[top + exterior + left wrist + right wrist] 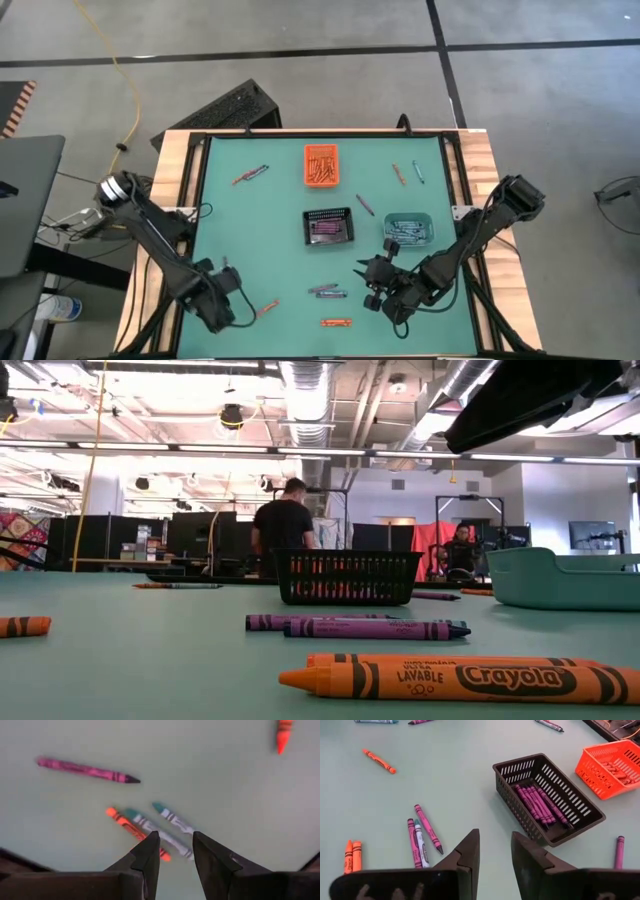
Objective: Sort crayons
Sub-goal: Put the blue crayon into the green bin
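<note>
Crayons lie scattered on the green mat (270, 240). Below my left gripper (176, 845), which is open and points down near the mat's near left corner (228, 298), lie an orange crayon (131, 826), two teal crayons (172, 818) and a purple crayon (85, 770); the arm hides these in the high view. My right gripper (495, 845) hangs open above the mat (368, 284), near two purple crayons and a teal one (422, 836). Neither gripper holds anything.
An orange bin (321, 165) with orange crayons, a black mesh bin (329, 227) with purple ones and a teal bin (408, 229) stand mid-mat. Loose crayons: orange (267, 307), (336, 322), purple (365, 205), more at the far left (250, 175) and far right (408, 172).
</note>
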Tool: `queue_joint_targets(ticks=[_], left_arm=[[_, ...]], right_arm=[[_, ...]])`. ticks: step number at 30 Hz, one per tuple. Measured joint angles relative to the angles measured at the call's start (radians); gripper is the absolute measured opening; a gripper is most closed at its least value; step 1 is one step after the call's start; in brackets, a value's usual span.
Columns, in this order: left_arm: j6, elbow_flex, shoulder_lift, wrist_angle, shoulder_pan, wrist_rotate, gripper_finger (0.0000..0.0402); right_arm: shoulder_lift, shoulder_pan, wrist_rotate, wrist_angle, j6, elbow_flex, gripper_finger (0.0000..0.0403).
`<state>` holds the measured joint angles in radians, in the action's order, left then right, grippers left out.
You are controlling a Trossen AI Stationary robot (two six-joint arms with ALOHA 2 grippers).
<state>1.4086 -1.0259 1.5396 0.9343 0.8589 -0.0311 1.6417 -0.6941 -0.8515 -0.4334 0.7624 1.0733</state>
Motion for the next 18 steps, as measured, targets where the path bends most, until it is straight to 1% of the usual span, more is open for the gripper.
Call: queue_joint_targets(ticks=[5, 7, 9, 11, 18], left_arm=[[0.154, 0.181, -0.133, -0.302, 0.015, 0.014, 0.0105], [0.229, 0.234, -0.154, -0.371, 0.019, 0.016, 0.0105], [0.305, 0.271, -0.157, -0.373, 0.019, 0.006, 0.0105], [0.344, 0.293, -0.152, -0.371, 0.023, -0.008, 0.0105], [0.349, 0.297, -0.131, -0.388, 0.027, -0.011, 0.0105]], right_arm=[[0.000, 0.000, 0.006, -0.003, 0.000, 0.000, 0.0107], [0.000, 0.000, 0.006, -0.004, 0.000, 0.000, 0.0107], [0.000, 0.000, 0.006, -0.004, -0.001, 0.000, 0.0107], [0.000, 0.001, 0.006, -0.004, -0.001, 0.000, 0.0107], [0.000, 0.001, 0.006, -0.004, -0.002, 0.000, 0.0107]])
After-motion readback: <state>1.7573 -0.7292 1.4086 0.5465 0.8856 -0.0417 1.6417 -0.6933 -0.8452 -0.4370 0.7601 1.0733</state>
